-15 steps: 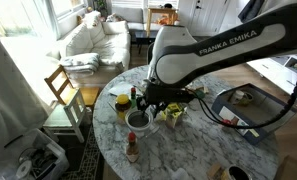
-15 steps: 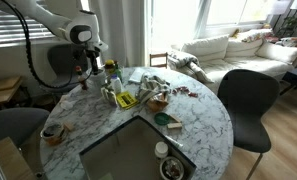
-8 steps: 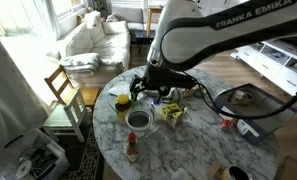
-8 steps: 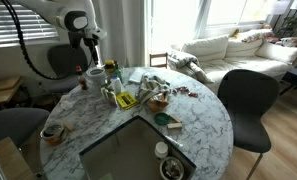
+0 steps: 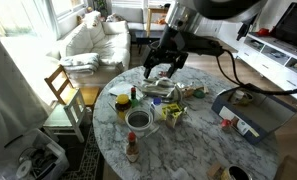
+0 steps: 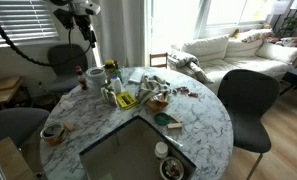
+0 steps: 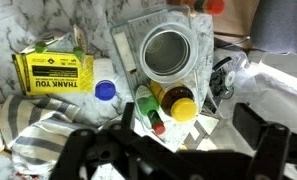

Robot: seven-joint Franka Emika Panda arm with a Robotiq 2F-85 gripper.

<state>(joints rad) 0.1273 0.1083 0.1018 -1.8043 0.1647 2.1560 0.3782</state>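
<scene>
Open wide with nothing between them, the jaws hang high over a crowded round surface [image 5: 203, 140] of white marble veined in grey. Their dark fingers [image 7: 88, 150] show only as blurred shapes along the lower edge of the wrist view.

Almost straight beneath them stands a yellow-lidded jar [image 7: 178, 103] of round brown glass, its smooth, glossy lid facing up, with nothing gripping it. In an exterior view the jar [image 5: 121, 102] stands upright near the rim of the surface, well below the raised jaws.

Just beside the jar is a small green bottle [image 7: 146, 108] with a red cap. On the jar's far side from the jaws lies a square tray [image 7: 200, 30] of thin clear plastic. It holds a round container [image 7: 166, 52], bright at the rim and dull grey inside.

A round blue cap [image 7: 105, 90] sits near the jar, and beyond that cap lies a flat, rectangular yellow packet [image 7: 53, 70] printed THANK YOU in black. On the jar's opposite side, past the surface's edge, a clear plastic bin of cables sits on the floor. A rumpled piece of striped grey-and-white material [image 7: 33, 150] lies near the jar, under the packet's edge; whether it is cloth or paper cannot be told.

Off the surface, beyond the jar, stand a slatted wooden chair [image 5: 63, 88] and, farther back, a soft white sofa [image 5: 93, 40].
</scene>
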